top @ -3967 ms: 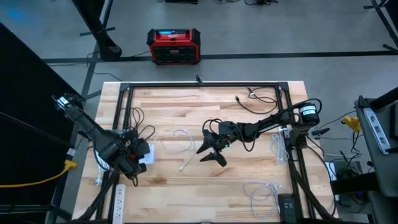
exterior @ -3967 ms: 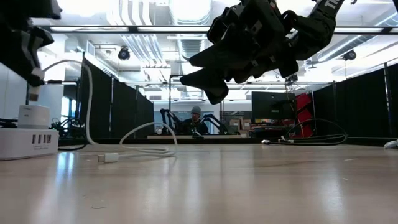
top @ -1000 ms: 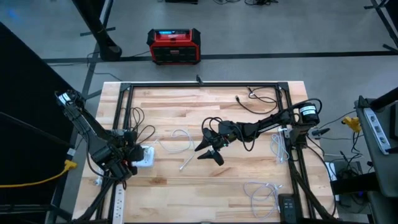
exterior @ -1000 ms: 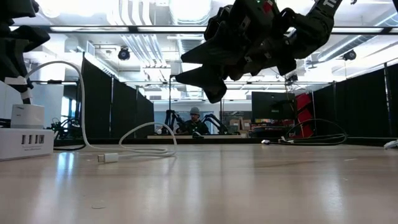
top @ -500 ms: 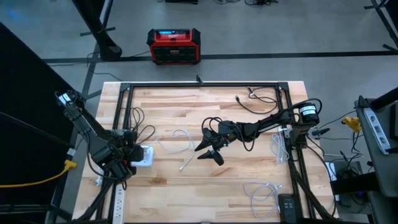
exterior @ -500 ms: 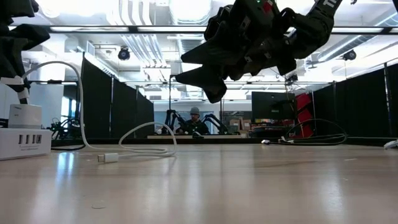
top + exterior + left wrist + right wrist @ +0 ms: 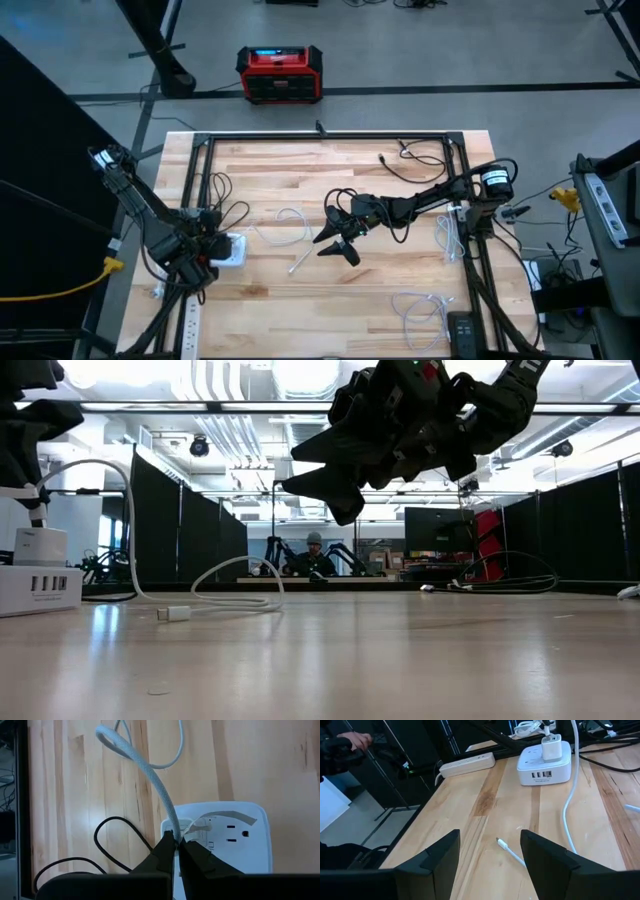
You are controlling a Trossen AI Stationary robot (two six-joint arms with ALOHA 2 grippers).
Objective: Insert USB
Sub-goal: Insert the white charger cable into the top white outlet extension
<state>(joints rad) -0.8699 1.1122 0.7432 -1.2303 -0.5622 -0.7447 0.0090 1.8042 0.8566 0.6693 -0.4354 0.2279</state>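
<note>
- At my left gripper [image 7: 176,851], the fingers are pinched tight on the white braided cable [image 7: 150,780] just above the white charging hub [image 7: 235,840] — plug not yet visibly seated; final push remains.
- Farther out, my right gripper [image 7: 335,245] waits part open, empty, above mid-table — the cable's free end [image 7: 500,841] lies below it.
</note>
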